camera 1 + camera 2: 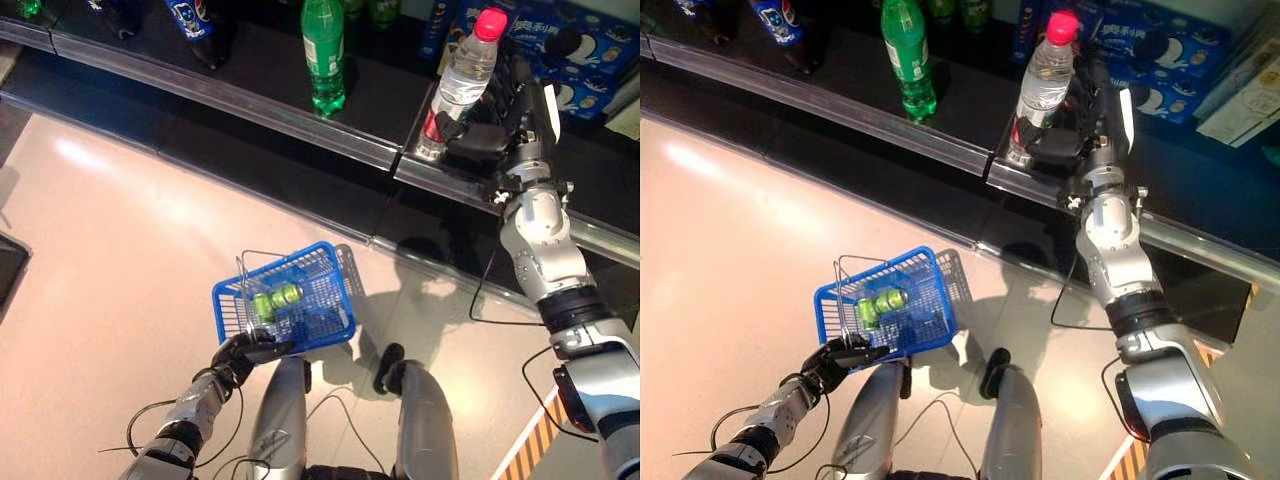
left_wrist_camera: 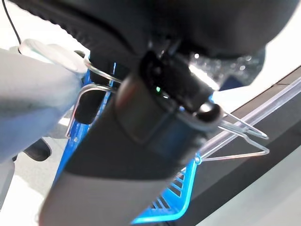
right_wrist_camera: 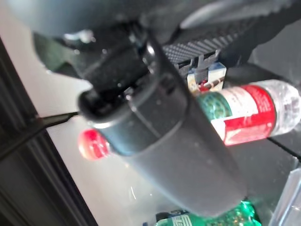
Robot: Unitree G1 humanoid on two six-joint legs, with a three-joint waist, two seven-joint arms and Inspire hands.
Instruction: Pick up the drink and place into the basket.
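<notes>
A long dark shelf with a clear front rail (image 1: 250,105) runs across the head views from 10 o'clock to 3 o'clock, above a pale glossy floor (image 1: 110,260). Blue printed cartons (image 1: 590,50) sit at the back of the shelf at 2 o'clock.

A blue plastic basket with wire handles (image 1: 330,300) hangs just below centre, over the floor at about 7 o'clock. The left hand (image 1: 243,352) is curled round the basket's wire handles at its near edge; the left wrist view shows the wire loops (image 2: 244,141) passing under the dark fingers. Inside the basket lie two small green cans (image 1: 276,298) on their sides.

A green plastic soda bottle (image 1: 324,55) stands upright on the shelf at 12 o'clock, well apart from the right hand.

At 1 o'clock, a clear plastic water bottle with a red cap and red label (image 1: 462,75) stands tilted slightly at the shelf's front edge. The right hand (image 1: 500,120) is open round the bottle's lower part, thumb in front of the label and fingers behind; the right wrist view shows the red label (image 3: 240,120) past the thumb.
</notes>
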